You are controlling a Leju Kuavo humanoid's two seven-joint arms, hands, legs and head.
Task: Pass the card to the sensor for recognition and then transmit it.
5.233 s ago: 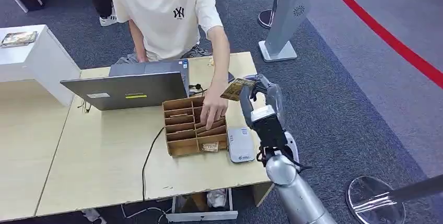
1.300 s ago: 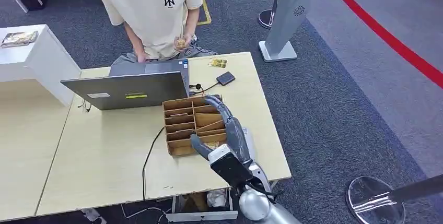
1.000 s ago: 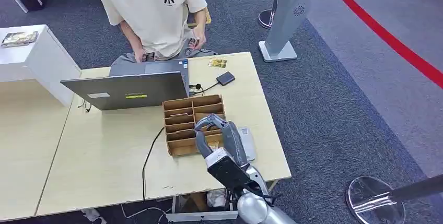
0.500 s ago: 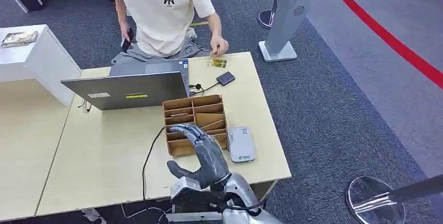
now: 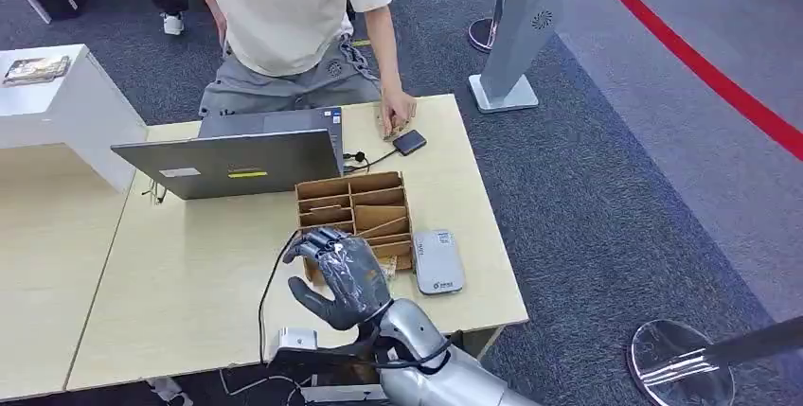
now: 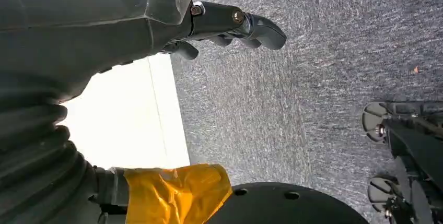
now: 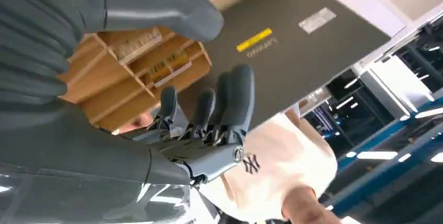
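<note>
The robot's right hand (image 5: 339, 278) is hovering empty, fingers loosely spread, over the near left corner of the cardboard organizer (image 5: 352, 207) on the worktop (image 5: 180, 302). The white sensor (image 5: 437, 260) is lying just beside the organizer's right side, near the worktop's right edge. An open laptop (image 5: 227, 160) is standing behind and to the left of the organizer, a black cable (image 5: 269, 292) trailing from it toward the near edge. A person in a cream shirt (image 5: 289, 4) is leaning in from the far side, the person's hand (image 5: 397, 109) pressing on the card (image 5: 383, 123) at the far edge, next to a small dark device (image 5: 409, 142). Five seconds ago the right hand was holding a card high beyond the sensor; half a second ago it sat lower and nearer. The left hand (image 6: 230, 23) is hanging over grey carpet, fingers open with nothing in them. Bare wood is lying left of the cable.
</note>
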